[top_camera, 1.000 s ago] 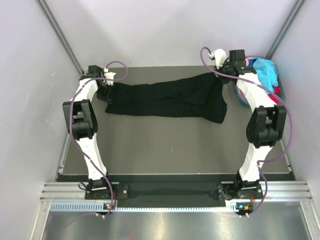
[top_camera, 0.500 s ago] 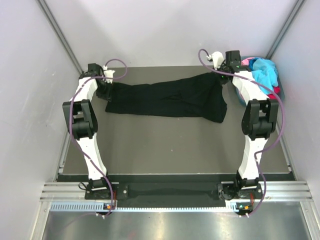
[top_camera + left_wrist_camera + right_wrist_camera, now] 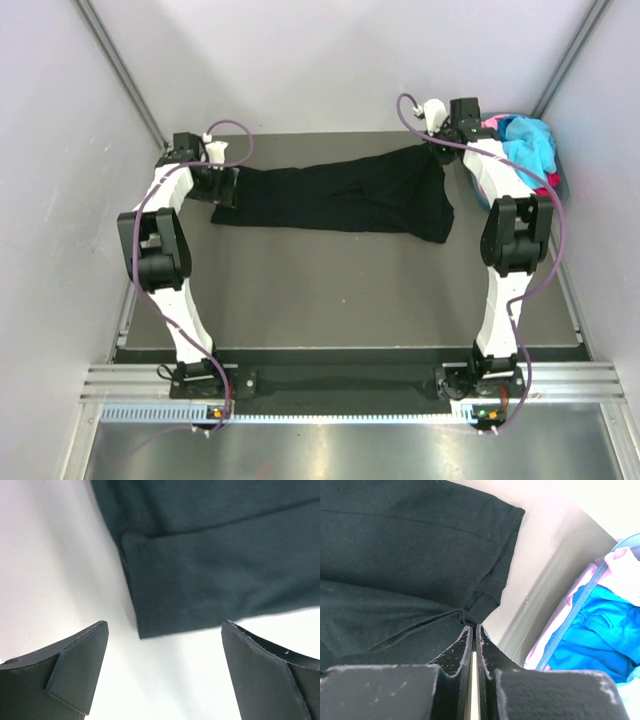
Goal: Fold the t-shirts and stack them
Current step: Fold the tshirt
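**Black t-shirt spread across the far table, pinched at its right end only**

From the top camera, the black t-shirt (image 3: 340,200) lies as a long band across the far part of the table (image 3: 330,300). It runs from the left gripper (image 3: 222,186) to the right gripper (image 3: 441,150); neither jaw gap is clear from up there.

The left wrist camera shows what the top view cannot. The left fingers (image 3: 80,665) stand wide apart with nothing between them. A hemmed corner of the shirt lies flat just beyond their tips.

The right wrist camera shows the right gripper's jaws pressed together, clamped on a puckered fold of the black t-shirt. Beside it, the basket (image 3: 570,622) holds a turquoise t-shirt (image 3: 600,635) and pink cloth (image 3: 555,630).
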`<state>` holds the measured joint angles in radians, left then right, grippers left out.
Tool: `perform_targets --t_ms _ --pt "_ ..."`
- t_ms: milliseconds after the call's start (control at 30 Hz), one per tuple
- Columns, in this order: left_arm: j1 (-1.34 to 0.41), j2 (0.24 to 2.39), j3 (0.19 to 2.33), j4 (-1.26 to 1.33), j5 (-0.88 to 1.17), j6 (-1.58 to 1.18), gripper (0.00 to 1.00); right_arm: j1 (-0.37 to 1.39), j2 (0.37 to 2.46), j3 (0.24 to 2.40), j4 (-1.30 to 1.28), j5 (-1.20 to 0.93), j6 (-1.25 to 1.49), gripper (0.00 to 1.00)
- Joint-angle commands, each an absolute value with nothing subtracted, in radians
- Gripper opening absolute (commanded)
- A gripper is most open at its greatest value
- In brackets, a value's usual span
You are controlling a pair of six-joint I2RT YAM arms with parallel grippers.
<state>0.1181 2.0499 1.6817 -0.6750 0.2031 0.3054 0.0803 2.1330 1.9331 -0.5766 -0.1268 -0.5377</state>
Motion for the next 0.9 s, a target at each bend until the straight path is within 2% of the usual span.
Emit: perform_targets --t_ms 0,367,400,433,500,567,700,867 --pt "0.087 1.918 1.629 -0.561 0.248 0.322 0.98 0.069 2.103 1.944 -0.548 -0.137 -0.522 0.0" --pt "0.071 2.046 1.606 -0.615 0.256 0.354 0.84 0.069 2.18 1.993 -0.538 -0.118 -0.511 0.01" --pt "0.071 2.058 1.606 -0.623 0.247 0.353 0.83 0.071 2.184 2.0 -0.537 -0.115 -0.511 0.04" --pt "0.072 2.063 1.606 -0.626 0.238 0.356 0.81 0.071 2.189 2.002 -0.526 -0.098 -0.506 0.16" --pt "0.072 2.063 1.594 -0.63 0.233 0.36 0.79 0.071 2.186 2.0 -0.525 -0.069 -0.488 0.32" --pt "0.071 2.056 1.572 -0.624 0.229 0.362 0.78 0.068 2.145 1.971 -0.528 -0.067 -0.48 0.33" --pt "0.071 2.048 1.56 -0.62 0.23 0.364 0.78 0.054 2.001 1.762 -0.525 -0.13 -0.511 0.34" --pt "0.071 2.049 1.551 -0.617 0.23 0.362 0.79 0.018 1.882 1.668 -0.751 -0.319 -0.61 0.34"
